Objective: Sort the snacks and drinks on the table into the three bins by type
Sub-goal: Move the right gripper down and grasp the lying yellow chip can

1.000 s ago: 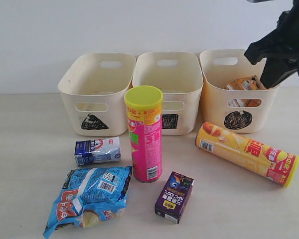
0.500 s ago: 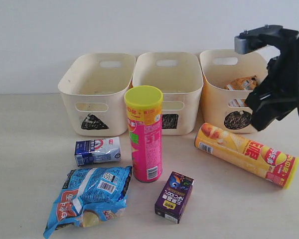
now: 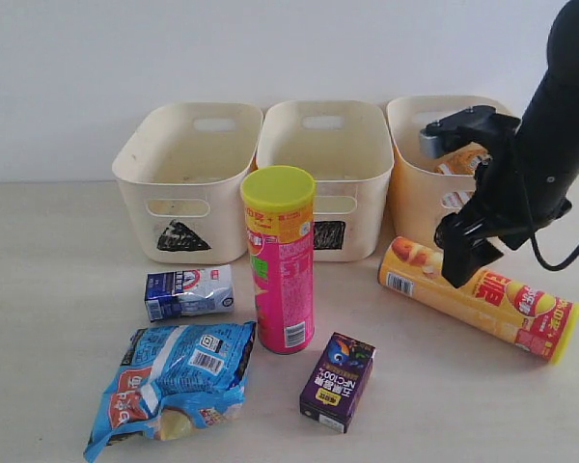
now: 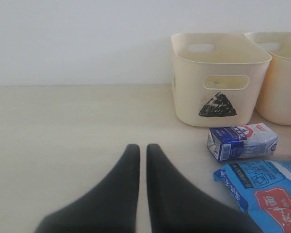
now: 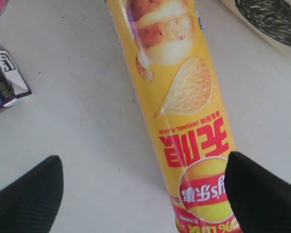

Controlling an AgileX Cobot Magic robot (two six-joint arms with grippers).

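Outside, the right gripper [image 3: 460, 262] hangs low over the yellow-orange canister [image 3: 482, 294], which lies on its side on the table [image 3: 58, 289] just before the circle bin [image 3: 415, 207]. Left wrist: the left gripper [image 4: 138, 148] is pressed closed and empty, with the blue-and-white carton [image 4: 242, 141] near. Right wrist: the fingers [image 5: 29, 194] stand wide apart, one on each side of the canister, not gripping it.

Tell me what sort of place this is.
Probably a robot test bench, not a home or shop: a plain pale table against a blank white wall, three cream bins marked with scribbled shapes, and the right gripper open over a yellow chip can.
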